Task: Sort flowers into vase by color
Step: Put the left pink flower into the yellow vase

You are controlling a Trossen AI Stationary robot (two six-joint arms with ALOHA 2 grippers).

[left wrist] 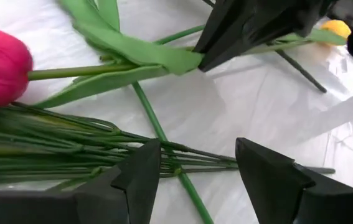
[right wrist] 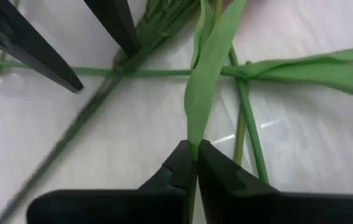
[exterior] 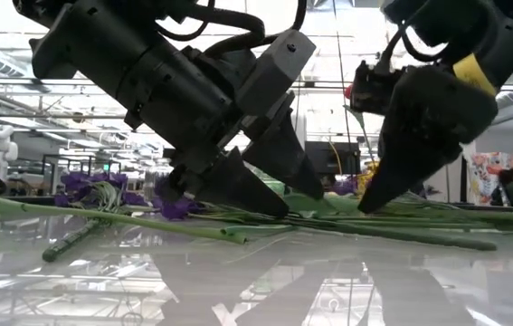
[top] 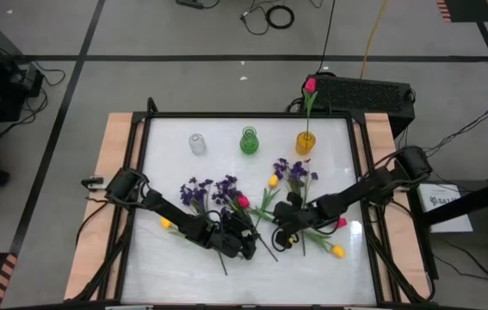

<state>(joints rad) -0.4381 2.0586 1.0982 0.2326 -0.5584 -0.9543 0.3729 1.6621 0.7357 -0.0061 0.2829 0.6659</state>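
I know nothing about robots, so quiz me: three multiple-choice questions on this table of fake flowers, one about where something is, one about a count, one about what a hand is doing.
1. Where is the pink tulip standing upright?
A. clear glass vase
B. green glass vase
C. amber glass vase

2. How many vases stand on the table?
A. two
B. three
C. five

3. What is the right hand doing?
A. pinching a green leaf
B. hanging wide open
C. holding a vase

Answers:
1 C: the pink tulip rises from the amber glass vase.
2 B: clear glass vase, green glass vase and amber.
3 A: the right hand is shut on the green leaf.
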